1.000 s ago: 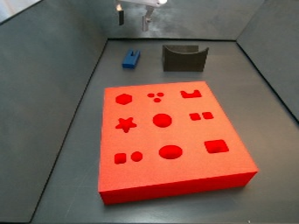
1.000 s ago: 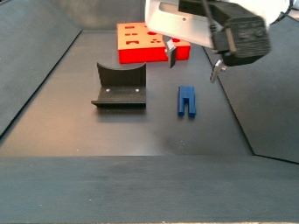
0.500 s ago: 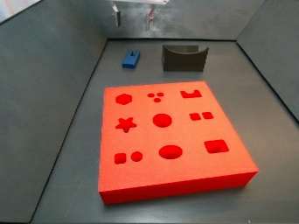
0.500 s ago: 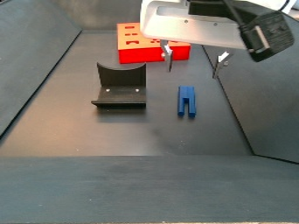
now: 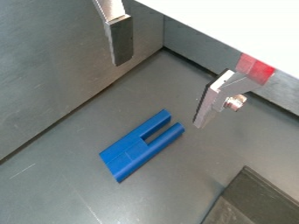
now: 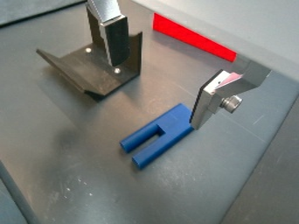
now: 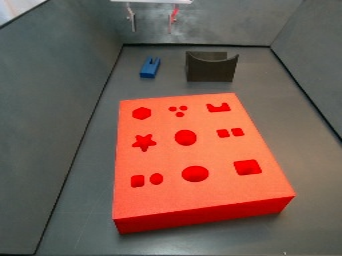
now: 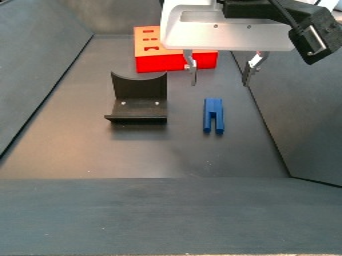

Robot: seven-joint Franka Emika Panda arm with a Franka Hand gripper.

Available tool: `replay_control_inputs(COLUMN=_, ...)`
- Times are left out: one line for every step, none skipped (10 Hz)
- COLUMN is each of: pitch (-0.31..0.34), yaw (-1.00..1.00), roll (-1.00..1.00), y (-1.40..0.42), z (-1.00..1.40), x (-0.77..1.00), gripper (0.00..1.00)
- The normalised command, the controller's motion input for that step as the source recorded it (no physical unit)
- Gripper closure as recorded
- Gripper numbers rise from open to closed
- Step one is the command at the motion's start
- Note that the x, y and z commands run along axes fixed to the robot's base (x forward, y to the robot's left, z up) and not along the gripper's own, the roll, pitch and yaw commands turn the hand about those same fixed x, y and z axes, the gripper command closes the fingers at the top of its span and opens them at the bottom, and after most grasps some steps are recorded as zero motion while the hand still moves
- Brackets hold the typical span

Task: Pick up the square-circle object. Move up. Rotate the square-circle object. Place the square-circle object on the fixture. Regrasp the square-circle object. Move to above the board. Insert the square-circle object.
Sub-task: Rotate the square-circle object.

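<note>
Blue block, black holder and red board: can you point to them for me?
Blue block [image 8: 213, 115]: side view, middle of its top.
Black holder [image 8: 136, 99]: side view, on its back wall.
Red board [image 7: 197, 193]: side view, bare top face near the front edge.

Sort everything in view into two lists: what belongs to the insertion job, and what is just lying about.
Belongs to the job:
- square-circle object, flat on the floor
- fixture, empty
- board
- pincer, open, above the square-circle object, holding nothing

Just lying about:
- nothing visible; only the grey floor and walls
</note>
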Motion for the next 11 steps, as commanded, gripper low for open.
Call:
replay_control_inputs(pitch=-0.007, yaw=-0.04, roll=0.00, y=0.00, z=-1.00, x=0.00, gripper=0.00)
replay_control_inputs(pitch=-0.038, yaw=-0.04, roll=-0.01, y=0.00, z=-1.00, x=0.02, gripper=0.00)
replay_control_inputs(pitch=-0.051, yaw=-0.02, roll=-0.04, y=0.00, z=-1.00, x=0.02, gripper=0.00)
replay_control_inputs(pitch=-0.062, yaw=-0.02, roll=-0.07, y=0.00, z=-1.00, x=0.03, gripper=0.00)
replay_control_inputs(pitch=-0.065, yaw=-0.01, roll=-0.08, y=0.01, z=-1.00, x=0.03, gripper=0.00)
replay_control_inputs(pitch=-0.073, yaw=-0.01, roll=-0.11, y=0.01, z=-1.00, x=0.04, gripper=0.00)
replay_control_inputs(pitch=-0.078, yaw=-0.01, roll=-0.12, y=0.01, z=-1.00, x=0.04, gripper=0.00)
replay_control_inputs(pitch=-0.084, yaw=-0.01, roll=-0.15, y=0.02, z=-0.91, x=0.05, gripper=0.00)
replay_control_inputs(pitch=-0.089, yaw=-0.01, roll=-0.15, y=0.02, z=-0.86, x=0.05, gripper=0.00)
replay_control_inputs(pitch=-0.101, yaw=-0.01, roll=-0.16, y=0.02, z=-0.76, x=0.04, gripper=0.00)
replay_control_inputs(pitch=-0.113, yaw=-0.01, roll=-0.18, y=0.02, z=-0.66, x=0.04, gripper=0.00)
